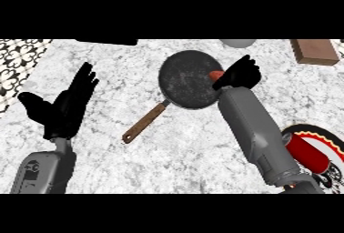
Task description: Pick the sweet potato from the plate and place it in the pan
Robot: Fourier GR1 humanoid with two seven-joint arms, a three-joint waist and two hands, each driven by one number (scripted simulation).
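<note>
right hand: fingers curled round potato, which peeks out at fingertips, over pan rim | left hand: fingers spread, idle | done: pick from plate | left to do: release into pan

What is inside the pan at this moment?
Most of the pan shows its bare dark bottom. At its right rim the right hand curls round the sweet potato; only an orange-red end shows. The fingers hide whether it touches the pan.

Open counter left of pan
</note>
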